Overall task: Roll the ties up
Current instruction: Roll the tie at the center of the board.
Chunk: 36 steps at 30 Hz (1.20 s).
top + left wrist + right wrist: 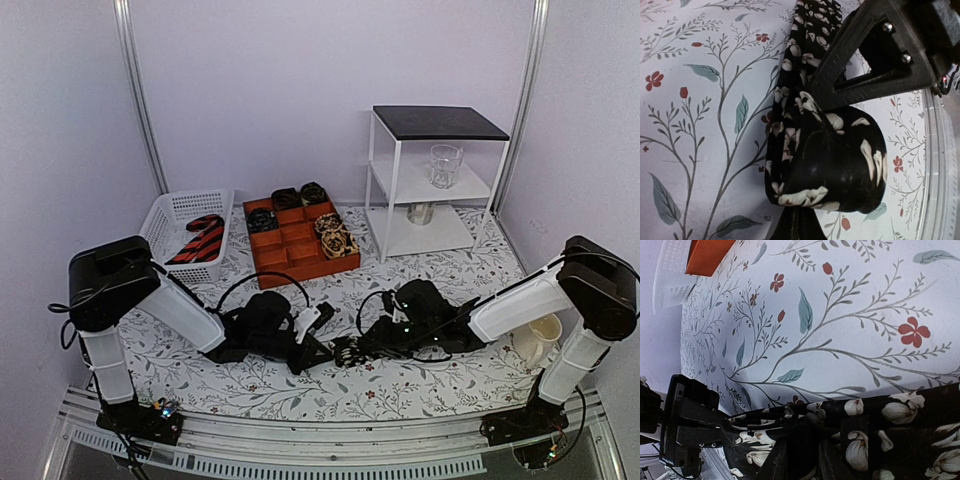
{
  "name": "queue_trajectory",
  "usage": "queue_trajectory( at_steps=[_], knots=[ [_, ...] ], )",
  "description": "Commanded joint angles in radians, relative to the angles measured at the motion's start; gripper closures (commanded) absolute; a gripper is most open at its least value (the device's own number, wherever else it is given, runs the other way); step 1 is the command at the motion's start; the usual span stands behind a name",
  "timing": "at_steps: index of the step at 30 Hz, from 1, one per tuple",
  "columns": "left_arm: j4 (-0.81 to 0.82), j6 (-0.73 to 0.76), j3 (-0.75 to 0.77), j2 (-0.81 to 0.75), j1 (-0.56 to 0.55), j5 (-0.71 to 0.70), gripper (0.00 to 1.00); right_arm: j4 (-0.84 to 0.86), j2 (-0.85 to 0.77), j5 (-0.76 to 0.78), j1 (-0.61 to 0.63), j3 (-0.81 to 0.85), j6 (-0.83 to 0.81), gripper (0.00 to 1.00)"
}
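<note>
Step in hand: rolling 1 floral tie (830,165) at the near centre of the worktop (420,385); judging by the single short loop at its end, winding only just beginning.

Tie location: lying on the worktop between the 2 hands; 1 end folding over into a loose loop, the rest running away as a flat strip.

Left hand (797,222): fully closed, tips against the looped end of the floral tie.

Right hand (802,462): fingers narrowly parted with fabric of the same tie between them; appearing to be gripping it, just beside the left hand.

Arm pose: both arms reaching low and inward from their bases, wrists close to the worktop, hands meeting almost tip to tip over the tie.

Other ties: several rolled ties (335,238) sitting in compartments of the orange tray (290,262); 1 striped tie (200,240) lying loose in the white basket (165,215), well apart from the hands.

Overall progress: judging as partway, with at least 2 ties not yet coiled.

Next move, requirement: turning the looped end over itself while holding the strip straight and lightly taut, so that each wrap is landing squarely on the one beneath.

Risk: slackening the right hand's grip, letting the loose loop spring open or skew sideways.
</note>
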Motion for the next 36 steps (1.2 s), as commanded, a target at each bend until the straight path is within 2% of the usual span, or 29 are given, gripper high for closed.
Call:
queue_trajectory(
  at_steps=[1, 14, 22, 27, 30, 36],
  knots=[
    [0.058, -0.039, -0.009, 0.008, -0.016, 0.053, 1.0, -0.058, -0.018, 0.015, 0.01, -0.029, -0.016, 0.78],
    [0.034, -0.068, 0.004, -0.043, -0.011, 0.068, 1.0, -0.055, -0.013, -0.011, 0.016, -0.012, -0.033, 0.81],
    [-0.158, -0.081, -0.056, -0.111, -0.001, 0.004, 1.0, -0.066, 0.004, -0.011, 0.021, -0.002, -0.023, 0.81],
    [-0.175, -0.135, -0.094, -0.131, -0.047, 0.021, 1.0, -0.066, 0.012, -0.02, 0.021, 0.007, -0.022, 0.81],
    [-0.145, -0.149, -0.069, -0.097, -0.065, 0.022, 1.0, -0.065, 0.019, -0.02, 0.02, 0.007, -0.01, 0.81],
    [-0.206, -0.069, 0.054, -0.019, -0.068, 0.023, 1.0, -0.066, 0.014, -0.01, 0.021, -0.004, 0.009, 0.8]
  ],
)
